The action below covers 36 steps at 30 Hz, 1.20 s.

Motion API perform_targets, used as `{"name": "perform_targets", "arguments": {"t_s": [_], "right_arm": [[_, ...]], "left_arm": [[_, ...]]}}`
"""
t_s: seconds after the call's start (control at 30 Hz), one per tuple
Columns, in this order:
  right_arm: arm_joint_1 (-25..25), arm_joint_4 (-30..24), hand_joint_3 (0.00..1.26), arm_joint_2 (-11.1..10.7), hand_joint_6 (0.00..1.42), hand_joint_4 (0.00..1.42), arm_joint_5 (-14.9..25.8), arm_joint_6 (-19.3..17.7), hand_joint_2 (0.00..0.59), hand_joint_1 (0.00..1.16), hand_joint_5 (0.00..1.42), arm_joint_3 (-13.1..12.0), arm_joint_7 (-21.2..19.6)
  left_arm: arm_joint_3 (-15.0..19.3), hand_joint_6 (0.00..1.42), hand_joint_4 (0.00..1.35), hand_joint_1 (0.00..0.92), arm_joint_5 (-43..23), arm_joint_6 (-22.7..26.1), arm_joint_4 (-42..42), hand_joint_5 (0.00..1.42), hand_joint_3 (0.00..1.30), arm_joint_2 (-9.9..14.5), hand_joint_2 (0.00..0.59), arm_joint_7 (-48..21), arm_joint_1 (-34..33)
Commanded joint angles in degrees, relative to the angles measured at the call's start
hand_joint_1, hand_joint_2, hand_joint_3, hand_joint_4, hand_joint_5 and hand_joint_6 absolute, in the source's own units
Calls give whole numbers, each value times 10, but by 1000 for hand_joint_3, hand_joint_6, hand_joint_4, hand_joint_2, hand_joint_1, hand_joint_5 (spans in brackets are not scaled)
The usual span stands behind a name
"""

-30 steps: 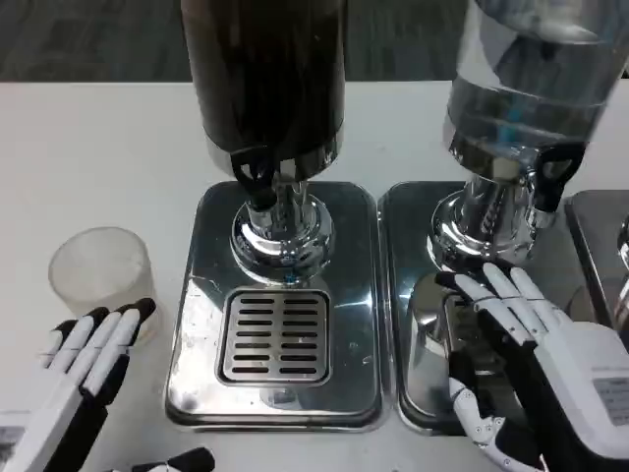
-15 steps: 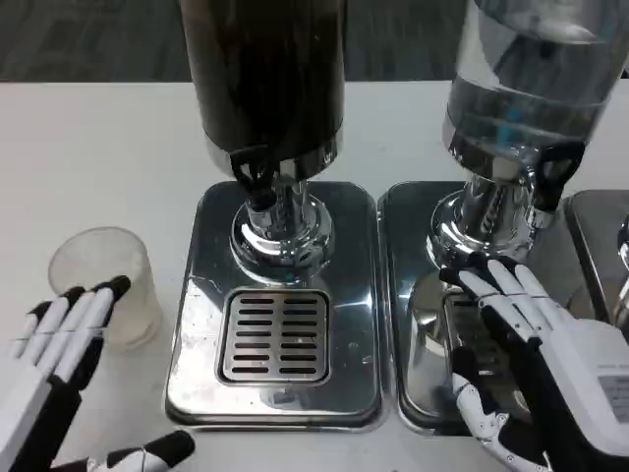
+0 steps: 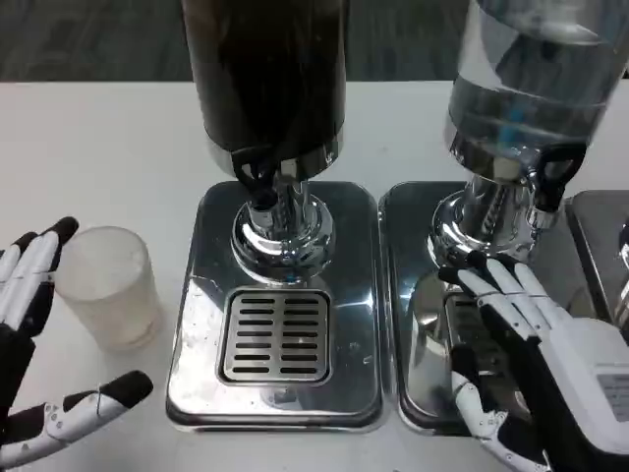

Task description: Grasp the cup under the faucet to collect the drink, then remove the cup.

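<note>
left hand (image 3: 34, 364) spreading open beside cup (image 3: 106, 285), holding nothing | cup standing on table (image 3: 98, 138), left of faucet (image 3: 257, 182) | right hand (image 3: 536, 364) resting open, empty | tip: wrap cup mid-height, keep upright

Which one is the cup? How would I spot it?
Find the dark drink dispenser standing on its shiny metal tray. Look left of that tray, on the white table. The cup stands there upright, between the fingers of the left hand; it is the only cloudy plastic thing among all the metal.
</note>
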Motion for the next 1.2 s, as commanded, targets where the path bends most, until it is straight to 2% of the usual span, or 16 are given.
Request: {"name": "perform_targets", "arguments": {"t_s": [0.03, 0.37, 0.6, 0.77, 0.87, 1.2], "right_arm": [[-4, -1, 166, 2, 158, 54, 5, 2, 581, 450, 16, -1, 2], [1, -2, 177, 7, 161, 61, 6, 5, 582, 444, 22, 3, 0], [-2, -5, 178, 8, 163, 64, 5, 9, 584, 441, 26, 7, 6], [-5, -12, 180, 17, 163, 64, -3, 17, 585, 440, 26, 12, 6], [-3, -13, 183, 27, 163, 64, -11, 24, 586, 439, 26, 20, 3], [0, -12, 188, 39, 163, 64, -19, 30, 586, 442, 32, 26, -7]], "left_arm": [[-4, 0, 0, 0, -27, -2, 29, 0, 0, 10, 24, -28, -33], [-11, 0, 0, 0, -81, 31, 96, 0, 0, 18, 1, -97, -115], [-12, 0, 0, 0, -80, 45, 126, 0, 0, 23, 3, -109, -150], [-15, 0, 0, 0, -75, 51, 159, 0, 0, 29, 3, -109, -171], [-18, 0, 0, 0, -77, 44, 189, 0, 0, 37, 2, -107, -185], [-39, 0, 0, 0, -71, 11, 264, 0, 0, 59, 2, -98, -225]]}}
